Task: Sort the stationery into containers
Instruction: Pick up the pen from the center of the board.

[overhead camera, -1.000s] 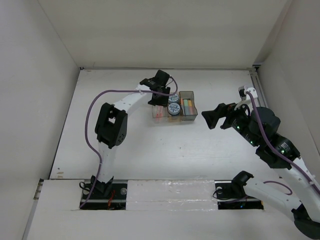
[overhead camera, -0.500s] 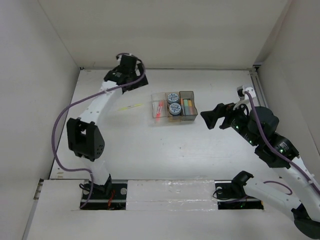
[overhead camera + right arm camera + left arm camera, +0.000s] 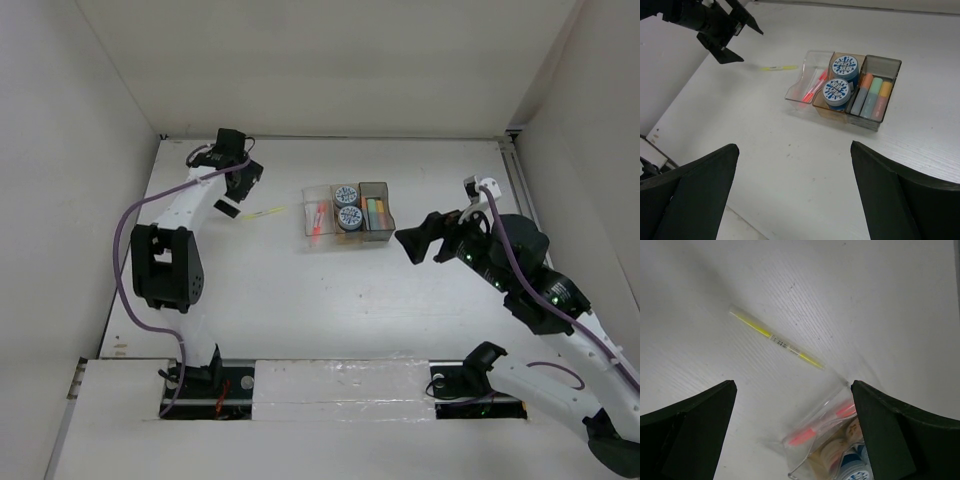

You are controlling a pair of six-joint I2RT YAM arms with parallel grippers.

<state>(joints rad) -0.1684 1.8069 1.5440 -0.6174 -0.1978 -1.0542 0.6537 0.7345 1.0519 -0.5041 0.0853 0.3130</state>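
Observation:
Three joined bins stand mid-table: clear (image 3: 306,215), amber (image 3: 347,236) and smoky grey (image 3: 390,212). Red pens (image 3: 812,90) lie in the clear bin (image 3: 815,52). Two blue-white rolls (image 3: 844,65) sit in the amber bin (image 3: 827,111). Orange and green markers (image 3: 870,92) lie in the grey bin (image 3: 885,59). A yellow-green pen (image 3: 262,213) lies loose on the table left of the bins; it also shows in the left wrist view (image 3: 775,338). My left gripper (image 3: 240,190) is open and empty, just left of that pen. My right gripper (image 3: 418,236) is open and empty, right of the bins.
White walls enclose the table on the left, back and right. The left arm's purple cable (image 3: 125,250) loops over the table's left side. In the left wrist view the clear bin's corner (image 3: 815,432) sits between my fingers, lower down.
My left arm swung from above the bins to the left of them. The yellow-green pen now shows on the table left of the bins. My right gripper edged slightly left.

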